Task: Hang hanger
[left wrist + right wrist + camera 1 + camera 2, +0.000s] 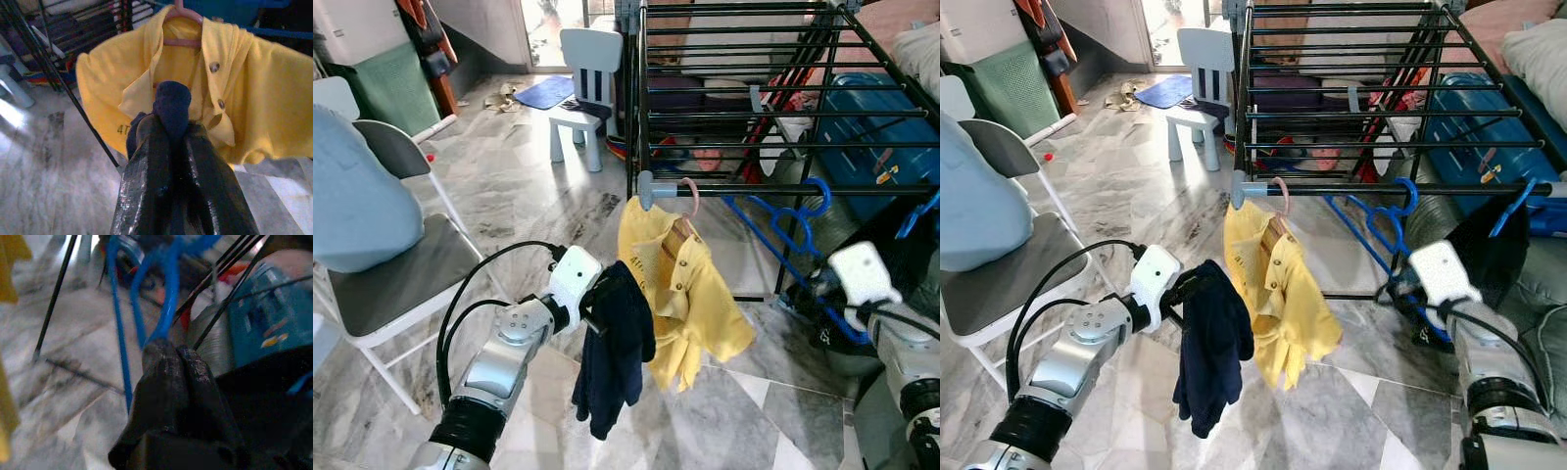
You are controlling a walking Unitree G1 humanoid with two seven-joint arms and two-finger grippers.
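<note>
Left gripper [171, 142] nearest, low and left of centre; fingers [142, 171] clenched on a navy cloth [612, 348], which droops from them toward the floor [519, 186]; cloth hangs just in front of the yellow shirt [690, 299], overlapping its left edge in the eye views; can't tell if they touch. Shirt sits on a pink hanger [689, 196] hooked over the near rail of the black rack [744, 108], close to the rack's grey corner joint [651, 188]. Right gripper [168, 352] low on the right, beside the rack's near leg; fingers pinched on a blue hanger [798, 230]; that hanger's hook reaches up to the near rail, body slanting down toward the gripper; whether the hook bears on the rail, can't tell. Second blue hook [1518, 201] on the same rail further right, dark garment [1484, 245] under it. Blue suitcase [876, 127] behind the rack; white child chair [582, 93] beyond the rack's left end; grey chair [396, 274] with a pale blue cushion [357, 196] at left.
</note>
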